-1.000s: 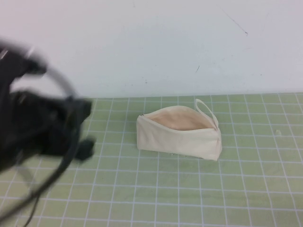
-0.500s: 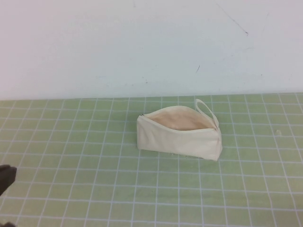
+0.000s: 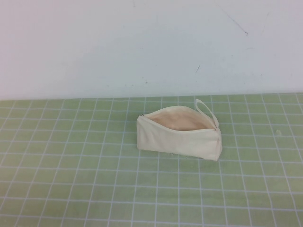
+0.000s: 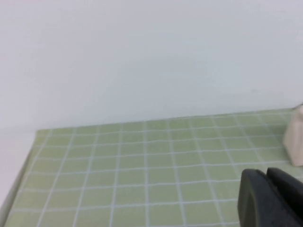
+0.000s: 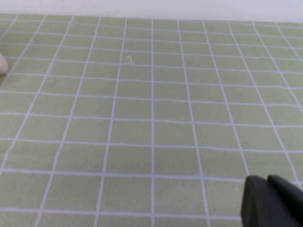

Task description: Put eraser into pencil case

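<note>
The cream-white pencil case (image 3: 179,135) lies on the green grid mat, zip open, tan lining showing, loop strap at its far right end. Its edge also shows in the left wrist view (image 4: 296,142) and in the right wrist view (image 5: 2,63). The eraser is not visible in any view. My left gripper (image 4: 266,174) is shut and empty, high over the mat, well to the left of the case. My right gripper (image 5: 267,180) is shut and empty over bare mat to the right of the case. Neither arm shows in the high view.
The green grid mat (image 3: 94,189) covers the table up to a white wall (image 3: 142,47) at the back. The mat's left edge (image 4: 21,170) shows in the left wrist view, with white table beyond it.
My left arm, which filled the left side of the high view a second ago, has pulled back down and left out of that view. The pencil case has not moved.
</note>
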`<state>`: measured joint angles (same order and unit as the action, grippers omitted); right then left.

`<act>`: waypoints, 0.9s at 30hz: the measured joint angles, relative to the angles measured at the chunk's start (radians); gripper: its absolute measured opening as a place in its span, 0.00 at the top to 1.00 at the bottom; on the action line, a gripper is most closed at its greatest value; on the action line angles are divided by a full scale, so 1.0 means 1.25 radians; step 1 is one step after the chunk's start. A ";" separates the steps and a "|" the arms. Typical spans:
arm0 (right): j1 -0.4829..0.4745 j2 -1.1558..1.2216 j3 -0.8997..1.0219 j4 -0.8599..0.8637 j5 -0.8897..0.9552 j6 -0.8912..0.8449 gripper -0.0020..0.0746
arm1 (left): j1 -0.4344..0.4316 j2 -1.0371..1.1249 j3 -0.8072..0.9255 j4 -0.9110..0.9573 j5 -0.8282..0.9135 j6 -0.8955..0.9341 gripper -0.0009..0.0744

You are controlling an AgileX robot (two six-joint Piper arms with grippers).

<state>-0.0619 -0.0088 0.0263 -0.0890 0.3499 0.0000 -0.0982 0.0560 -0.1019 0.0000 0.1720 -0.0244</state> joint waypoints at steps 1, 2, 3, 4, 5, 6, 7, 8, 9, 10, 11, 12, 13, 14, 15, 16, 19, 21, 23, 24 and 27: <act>0.000 0.000 0.000 0.000 0.000 0.000 0.97 | 0.013 -0.018 0.016 -0.005 -0.004 0.002 0.99; 0.000 0.000 0.000 0.000 0.000 0.000 0.97 | 0.024 -0.034 0.030 -0.008 -0.006 0.002 0.99; 0.000 0.000 0.000 0.000 0.000 0.000 0.97 | 0.031 -0.043 0.040 -0.010 -0.007 0.002 0.99; 0.000 0.000 0.000 0.000 0.000 0.000 0.97 | 0.038 -0.048 0.052 -0.010 -0.011 0.002 0.99; 0.000 0.000 0.000 0.000 0.000 0.000 0.97 | 0.046 -0.052 0.064 -0.012 -0.013 0.002 0.99; 0.000 0.000 0.000 0.000 0.000 0.000 0.97 | 0.051 -0.052 0.075 -0.014 -0.013 0.002 0.99; 0.000 0.000 0.000 0.000 0.000 0.000 0.97 | 0.058 -0.052 0.085 -0.014 -0.013 0.002 0.99; 0.000 0.000 0.000 0.000 0.000 0.000 0.97 | 0.064 -0.052 0.093 -0.015 -0.014 0.002 0.99; 0.000 0.000 0.000 0.000 0.000 0.000 0.97 | 0.067 -0.052 0.097 -0.015 -0.014 0.002 0.99; 0.000 0.000 0.000 0.000 0.000 0.000 0.97 | 0.075 -0.052 0.103 -0.015 -0.015 0.002 0.99; 0.000 0.000 0.000 0.000 0.000 0.000 0.97 | 0.078 -0.052 0.103 -0.015 -0.006 0.002 0.99; 0.000 0.000 0.000 0.000 0.000 0.000 0.97 | 0.080 -0.052 0.103 -0.016 0.003 0.007 0.99; 0.000 0.000 0.000 0.000 0.000 0.000 0.97 | 0.080 -0.052 0.103 -0.017 0.017 0.015 0.99; 0.000 0.000 0.000 0.000 0.000 0.000 0.97 | 0.080 -0.052 0.103 -0.017 0.027 0.019 0.99; 0.000 0.000 0.000 0.000 0.000 0.000 0.97 | 0.082 -0.052 0.103 -0.019 0.040 0.019 0.99; 0.000 0.000 0.000 0.000 0.000 0.000 0.97 | 0.082 -0.052 0.103 -0.019 0.054 0.019 0.99; 0.000 0.000 0.000 0.000 0.000 0.000 0.97 | 0.082 -0.052 0.103 -0.024 0.095 0.024 0.99; 0.000 0.000 0.000 0.000 0.000 0.000 0.97 | 0.082 -0.052 0.103 -0.036 0.109 0.024 0.99; 0.000 0.000 0.000 0.000 0.000 0.000 0.97 | 0.082 -0.052 0.103 -0.053 0.111 0.024 0.99; 0.000 0.000 0.000 0.000 0.000 0.000 0.97 | 0.082 -0.052 0.101 -0.065 0.113 0.024 0.99; 0.000 0.000 0.000 0.000 0.000 0.000 0.97 | 0.082 -0.052 0.101 -0.082 0.114 0.024 0.99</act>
<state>-0.0619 -0.0088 0.0263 -0.0890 0.3499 0.0000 0.0040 -0.0089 0.0246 -0.1030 0.3145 0.0053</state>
